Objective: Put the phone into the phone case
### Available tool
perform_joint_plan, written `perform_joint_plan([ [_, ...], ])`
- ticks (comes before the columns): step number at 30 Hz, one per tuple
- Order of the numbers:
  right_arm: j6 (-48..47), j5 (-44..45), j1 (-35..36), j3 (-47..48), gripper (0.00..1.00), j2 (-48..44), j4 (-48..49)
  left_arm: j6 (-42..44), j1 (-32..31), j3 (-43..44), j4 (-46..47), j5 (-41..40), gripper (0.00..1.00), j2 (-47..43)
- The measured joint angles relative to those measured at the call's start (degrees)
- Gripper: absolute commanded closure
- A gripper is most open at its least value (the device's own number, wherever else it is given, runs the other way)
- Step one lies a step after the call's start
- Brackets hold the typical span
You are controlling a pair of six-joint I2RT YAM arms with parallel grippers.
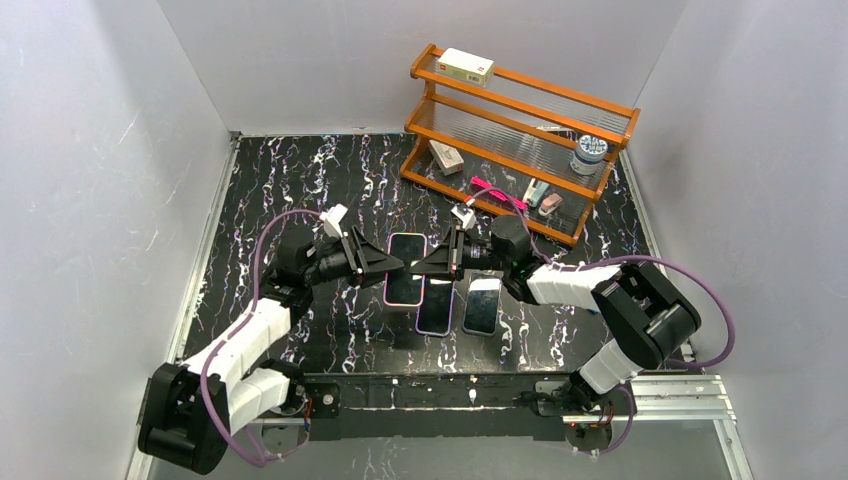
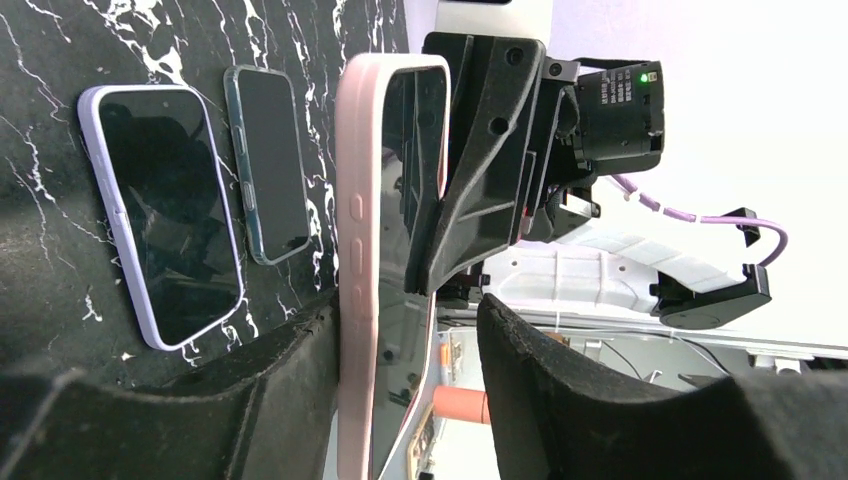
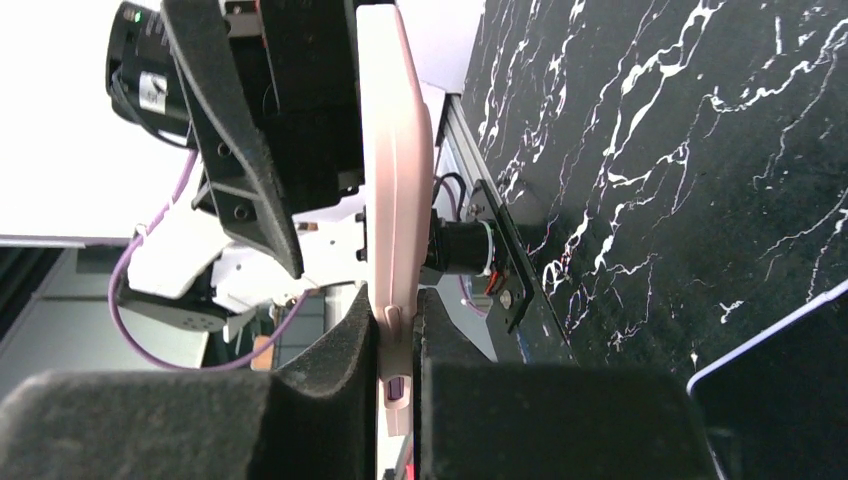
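Black marbled table (image 1: pixel 290 180), white walls (image 1: pixel 90 150), orange wooden rack (image 1: pixel 560 87)

Left arm (image 1: pixel 245 335) and right arm (image 1: pixel 570 283): white shells between bulky black joints, purple cables (image 2: pixel 720 219) looping alongside. Black wedge-shaped fingers (image 2: pixel 600 400) faced in dark foam (green light (image 2: pixel 641 75) on one wrist housing), round bolt holes.

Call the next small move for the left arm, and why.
Probably draw the left pincer straight back off the pink-cased phone. Its fingers stand open, one clear of the phone's face, while the right pincer is clamped on the opposite end and carries it alone. Backing out squarely should avoid knocking it askew. Whether the phone is fully seated I cannot tell.
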Motion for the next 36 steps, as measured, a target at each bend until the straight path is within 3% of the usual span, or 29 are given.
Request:
perform_joint_plan([
  [13,5.79,4.04,-0.42,-1.64,0.99,3.48,7.45,-2.67,0.00,-3.54,-3.87,-1.36,0.61,-4.61],
  [14,6.08,4.04,-0.39,-1.64,0.99,3.78,7.61,-2.67,0.00,-3.54,-4.31,-1.36,0.64,-4.55],
  [17,6.38,4.72,-0.39,-1.64,0.99,3.93,7.65,-2.43,0.00,-3.52,-6.47,-1.33,0.88,-4.39],
  [19,6.12,5.20,-0.42,-1.70,0.99,3.93,7.39,-1.31,0.02,-3.41,-8.24,-1.31,0.97,-4.15],
  [25,6.64,5.53,-0.42,-2.21,0.99,3.96,6.10,3.82,0.02,-0.98,-13.44,-1.33,0.99,-2.93],
  [27,6.62,5.62,-0.37,-2.21,0.99,3.96,5.51,5.16,0.00,-0.24,-15.15,-1.53,0.83,-2.64],
  [32,5.57,6.10,-0.24,-2.01,0.99,3.96,4.98,11.06,-0.31,3.02,-22.93,-5.31,0.28,-2.47],
  [35,4.50,6.62,-0.44,-1.49,0.99,3.96,3.72,15.87,-0.28,7.15,-31.47,-11.19,0.04,-2.78],
  [36,3.89,6.67,-0.46,-1.05,0.99,3.98,2.69,17.73,-0.28,9.14,-34.47,-13.73,0.02,-3.04],
])
